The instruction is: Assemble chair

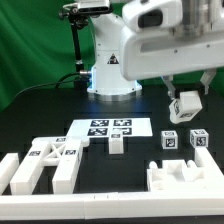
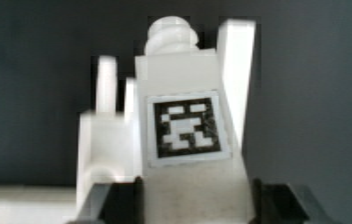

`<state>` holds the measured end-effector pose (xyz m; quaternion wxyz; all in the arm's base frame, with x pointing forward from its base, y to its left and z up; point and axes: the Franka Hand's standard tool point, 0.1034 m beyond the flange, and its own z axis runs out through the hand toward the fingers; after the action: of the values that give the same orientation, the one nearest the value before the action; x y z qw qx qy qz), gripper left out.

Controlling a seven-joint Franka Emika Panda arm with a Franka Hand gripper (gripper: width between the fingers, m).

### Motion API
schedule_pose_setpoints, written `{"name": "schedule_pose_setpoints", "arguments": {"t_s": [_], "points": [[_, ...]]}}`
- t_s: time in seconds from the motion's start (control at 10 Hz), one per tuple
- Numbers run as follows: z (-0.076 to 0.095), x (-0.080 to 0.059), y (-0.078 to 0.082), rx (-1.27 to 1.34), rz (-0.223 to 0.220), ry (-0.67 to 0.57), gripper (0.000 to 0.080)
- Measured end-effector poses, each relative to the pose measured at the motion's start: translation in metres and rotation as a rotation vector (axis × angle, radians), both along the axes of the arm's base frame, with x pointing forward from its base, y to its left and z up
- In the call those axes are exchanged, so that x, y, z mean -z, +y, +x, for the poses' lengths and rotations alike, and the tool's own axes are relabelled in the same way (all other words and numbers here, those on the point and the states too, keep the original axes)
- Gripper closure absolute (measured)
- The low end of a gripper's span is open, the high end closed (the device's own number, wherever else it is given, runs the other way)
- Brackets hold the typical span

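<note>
My gripper (image 1: 185,107) hangs in the air at the exterior view's right, shut on a white tagged chair part (image 1: 187,104). In the wrist view this part (image 2: 187,110) fills the gap between my dark fingers (image 2: 130,200), and its square tag faces the camera. My gripper (image 2: 201,205) holds it well above the table. Below it stand two small tagged cubes (image 1: 170,141) (image 1: 199,140) and a notched white block (image 1: 186,176). A large tagged notched part (image 1: 45,161) lies at the exterior view's left. A small white piece (image 1: 117,144) stands in the middle.
The marker board (image 1: 108,127) lies flat at the table's middle, in front of the robot base (image 1: 112,75). A white border rail (image 1: 110,199) runs along the front edge. The table cover is black.
</note>
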<state>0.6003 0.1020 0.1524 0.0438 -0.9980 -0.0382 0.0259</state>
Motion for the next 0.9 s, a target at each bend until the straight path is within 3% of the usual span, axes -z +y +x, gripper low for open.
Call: {"name": "schedule_pose_setpoints", "arguments": {"t_s": [0.1,0.4,0.5,0.7,0.9], "points": [[-0.001,0.002,-0.001,0.006,0.001,-0.054,0.0518],[0.021,0.011,0.003,0.014,0.015,-0.293,0.0518],[0.038,0.007,0.008,0.018,0.026,-0.441,0.0517],[0.044,0.013,0.017,0.031,0.039,-0.587,0.0517],[0.044,0.014,0.013,0.032,0.037,-0.694,0.0517]]}}
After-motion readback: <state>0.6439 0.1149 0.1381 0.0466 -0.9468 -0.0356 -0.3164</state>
